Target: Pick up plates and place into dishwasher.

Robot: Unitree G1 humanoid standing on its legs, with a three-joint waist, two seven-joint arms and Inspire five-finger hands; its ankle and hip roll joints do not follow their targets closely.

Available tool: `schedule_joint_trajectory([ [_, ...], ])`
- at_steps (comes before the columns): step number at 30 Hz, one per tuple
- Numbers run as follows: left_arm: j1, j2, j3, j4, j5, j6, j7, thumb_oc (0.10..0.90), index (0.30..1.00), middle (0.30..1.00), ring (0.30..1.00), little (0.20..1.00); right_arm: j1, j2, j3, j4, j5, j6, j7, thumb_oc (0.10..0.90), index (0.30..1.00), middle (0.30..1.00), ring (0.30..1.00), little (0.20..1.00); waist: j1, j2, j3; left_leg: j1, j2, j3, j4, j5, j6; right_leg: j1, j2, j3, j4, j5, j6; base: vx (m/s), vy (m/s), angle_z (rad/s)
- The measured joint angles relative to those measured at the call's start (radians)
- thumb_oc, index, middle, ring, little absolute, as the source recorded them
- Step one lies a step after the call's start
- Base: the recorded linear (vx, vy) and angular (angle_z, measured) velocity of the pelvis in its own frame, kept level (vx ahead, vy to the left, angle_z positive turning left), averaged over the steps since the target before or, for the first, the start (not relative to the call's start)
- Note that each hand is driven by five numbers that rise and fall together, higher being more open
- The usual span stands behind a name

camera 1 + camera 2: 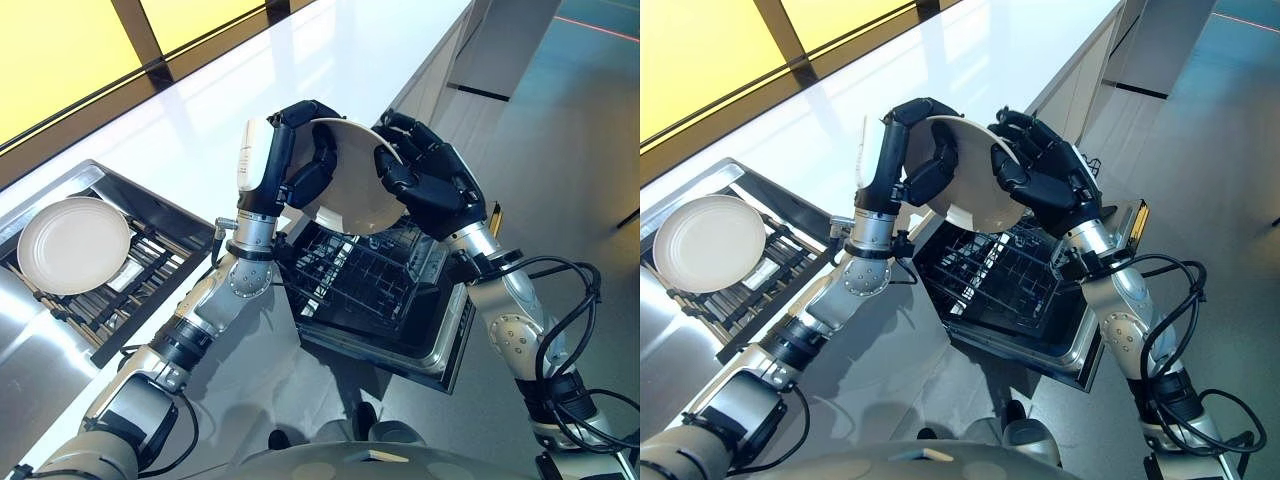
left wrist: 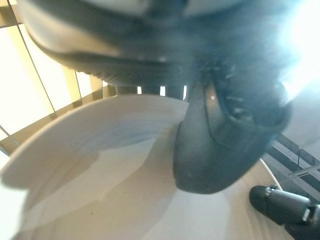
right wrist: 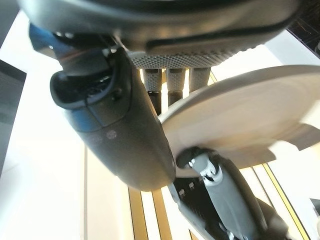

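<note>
1. The left hand and the right hand both curl around one round cream plate.
2. It hangs above the open black dishwasher rack.
3. Another round white plate lies at 9 o'clock.

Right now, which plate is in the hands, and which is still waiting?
The plate held tilted between the left hand and right hand, above the open dishwasher rack. The other plate lies flat on the drying rack, untouched.
</note>
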Motion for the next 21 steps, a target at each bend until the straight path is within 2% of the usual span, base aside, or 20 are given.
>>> schedule_joint_trajectory([
  [7,0.002,0.013,0.000,-0.001,0.000,0.000,-0.004,0.100,0.300,0.300,0.300,0.200,-0.020,-0.014,-0.023,0.001,-0.056,0.052,0.018,0.100,0.300,0.300,0.300,0.200,-0.005,-0.008,0.001,0.000,0.000,-0.001,0.000,0.001,0.000,0.001,0.000,-0.001,0.000,0.000,0.000,0.01,-0.003,0.00],
  [14,0.002,0.027,-0.003,-0.001,0.000,0.012,-0.017,0.100,0.300,0.300,0.300,0.200,-0.046,-0.048,-0.026,0.032,-0.116,0.065,0.049,0.100,0.300,0.300,0.300,0.200,-0.008,-0.029,-0.001,0.000,0.000,-0.002,0.000,0.003,-0.001,0.001,0.001,-0.003,0.000,0.000,0.000,0.00,-0.003,0.00],
  [15,0.002,0.028,-0.003,-0.001,0.000,0.014,-0.018,0.800,0.900,0.900,0.900,0.900,-0.050,-0.048,-0.025,0.037,-0.124,0.065,0.052,0.100,0.300,0.300,0.300,0.200,-0.008,-0.031,-0.001,0.000,0.000,-0.003,0.000,0.003,-0.001,0.001,0.000,-0.003,0.000,0.000,0.000,0.00,0.000,0.00],
  [19,0.002,0.044,-0.003,-0.007,-0.040,0.025,-0.091,0.800,0.900,0.900,0.900,0.900,-0.052,-0.054,-0.029,0.053,-0.168,0.064,0.049,0.100,0.300,0.300,0.300,0.200,-0.005,-0.032,-0.001,-0.001,-0.001,-0.005,0.001,0.003,0.000,0.002,0.000,-0.004,0.000,0.000,0.000,0.00,0.000,0.00],
  [21,0.002,0.054,-0.002,-0.041,-0.101,0.064,-0.157,0.800,0.900,0.900,0.900,0.900,-0.051,-0.070,-0.033,0.076,-0.209,0.066,0.042,0.100,0.300,0.300,0.300,0.200,-0.004,-0.032,0.000,-0.002,-0.001,-0.006,0.000,0.003,0.000,0.001,0.000,-0.005,0.000,0.000,0.000,0.00,0.000,0.00],
])
